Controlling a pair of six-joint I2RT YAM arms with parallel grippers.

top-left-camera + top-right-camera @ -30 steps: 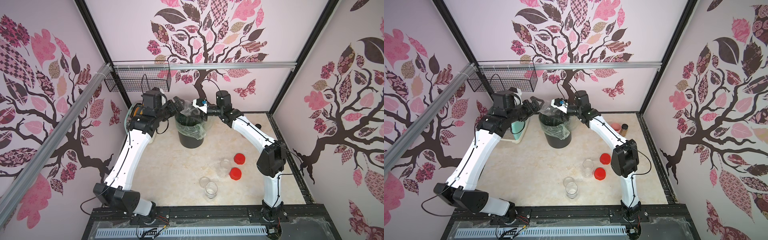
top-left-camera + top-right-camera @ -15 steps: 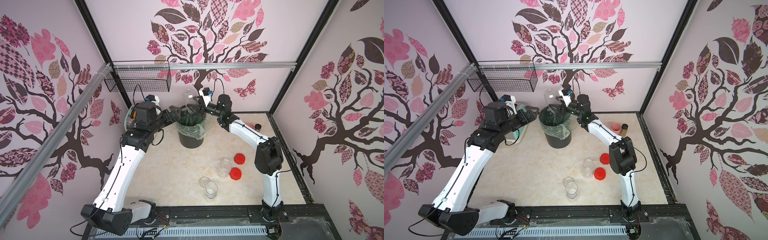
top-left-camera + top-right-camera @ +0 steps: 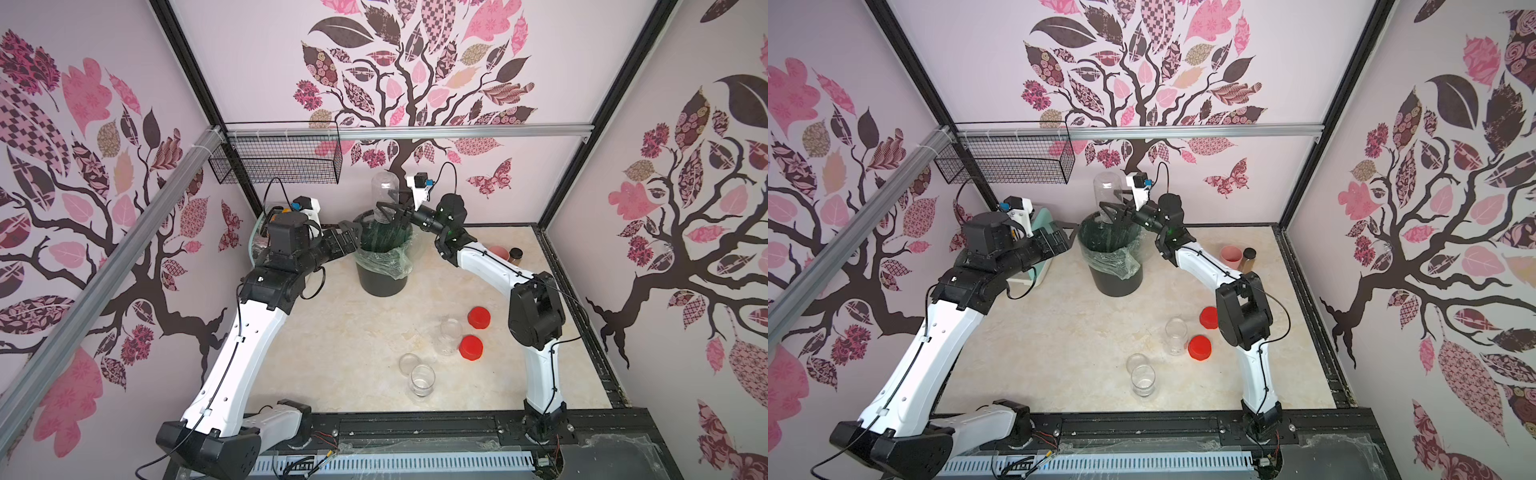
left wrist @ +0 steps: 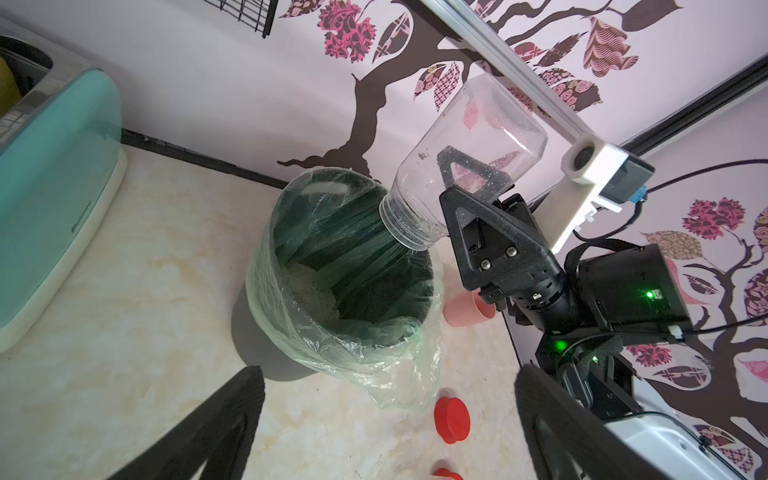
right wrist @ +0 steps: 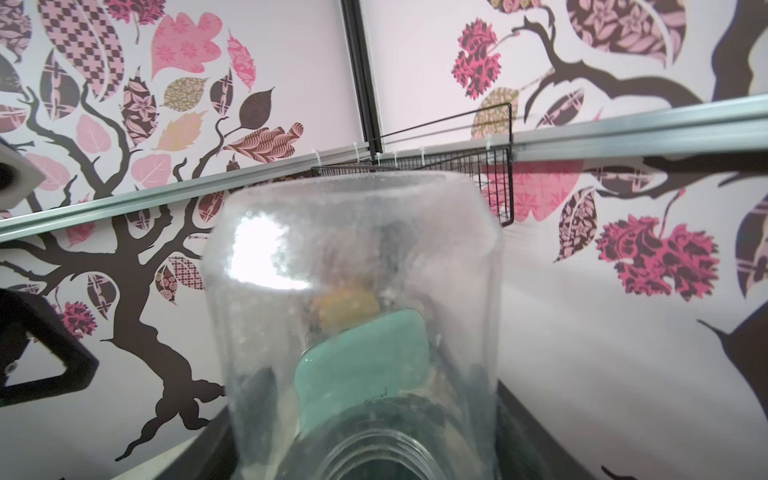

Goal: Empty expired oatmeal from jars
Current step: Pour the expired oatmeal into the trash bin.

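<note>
Clear plastic, dusted inside with pale specks: the jar (image 4: 478, 124) is pinched around its body by the right gripper (image 4: 451, 178), one black finger in front and the other seen through the wall. It hangs lidless, tilted and mouth-down, with its threaded neck just over the rim of the black bin (image 4: 257, 349). A small dark mark on its wall is too small to read.

In the right wrist view the jar (image 5: 353, 291) fills the middle and blurs what lies behind it.

The oatmeal (image 4: 307, 291) lies as a pale heap at the bottom of the bin's green-tinted liner.

The left gripper (image 3: 348, 235) is spread wide and empty, just beside the bin's (image 3: 382, 286) rim on the side away from the jar.

A mint toaster (image 4: 54, 187) stands behind the left arm. The faint lettering low on its side cannot be made out.

In both top views two more open jars (image 3: 448, 336) (image 3: 422, 380) stand upright on the table (image 3: 332, 332), making three jars in all. Whether they hold anything I cannot tell.

Beside them lie one clear lid (image 3: 408, 362) and two red lids (image 3: 478, 318) (image 3: 471, 347). In the left wrist view one of the red lids is cut off at the frame edge.

One pink cup (image 3: 1231, 257) and one brown bottle (image 3: 1249, 257) stand together at the back corner. In a top view they are partly hidden behind the right arm.

A wire basket (image 3: 278, 162) hangs on the rail.
</note>
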